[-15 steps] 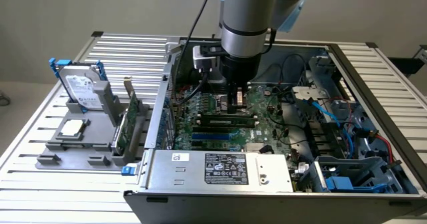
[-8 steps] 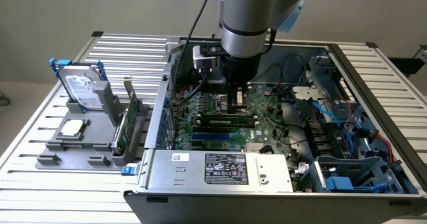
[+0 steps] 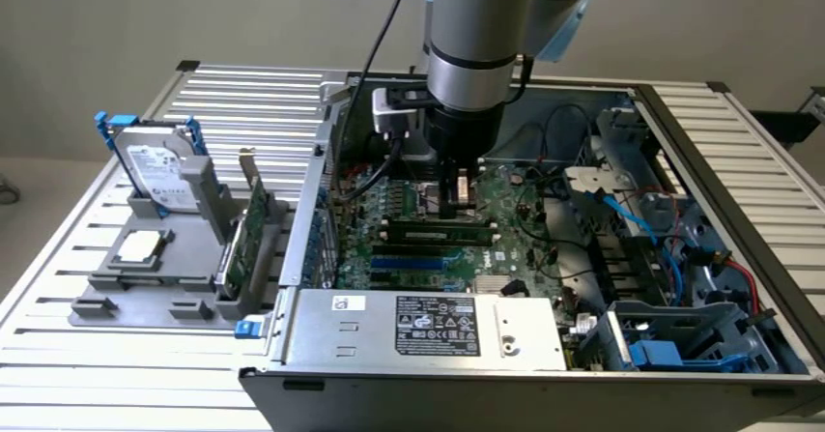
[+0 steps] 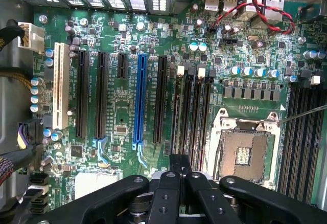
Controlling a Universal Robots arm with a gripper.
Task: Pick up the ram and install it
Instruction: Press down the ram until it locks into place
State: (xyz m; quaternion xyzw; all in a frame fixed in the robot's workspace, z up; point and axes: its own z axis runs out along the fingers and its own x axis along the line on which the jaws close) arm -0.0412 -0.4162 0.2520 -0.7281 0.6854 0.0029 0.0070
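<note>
**A:** Start from the front. What sits nearest, ahead of the motherboard [image 3: 523, 244]?

**B:** The grey power supply [image 3: 426, 324] with its label. It lies inside the open computer case [image 3: 542, 382], just in front of the motherboard's near edge.

**A:** And the ram?

**B:** The ram [image 3: 439, 231] is a dark-green stick on the motherboard, lying along the long black memory slots near the board's middle. I cannot tell whether it is fully seated.

**A:** Where is the gripper?

**B:** The gripper [image 3: 459, 198] hangs straight down over the motherboard, right behind the ram and close above the slots. In the wrist view the gripper [image 4: 179, 165] has its jaws drawn tight together, with no gap. They do not pinch the ram's edge.

**A:** What else on the board?

**B:** The wrist view shows a blue slot [image 4: 139, 101] among black ones and the open CPU socket [image 4: 244, 150] just beside the memory slots.

**A:** Farther out?

**B:** Well clear of the motherboard, off the case toward the exterior view's left, a grey holder carries a hard drive [image 3: 161, 171] standing upright and a green expansion card [image 3: 251, 229] on edge. All of it sits on the slatted table [image 3: 258, 94].
</note>
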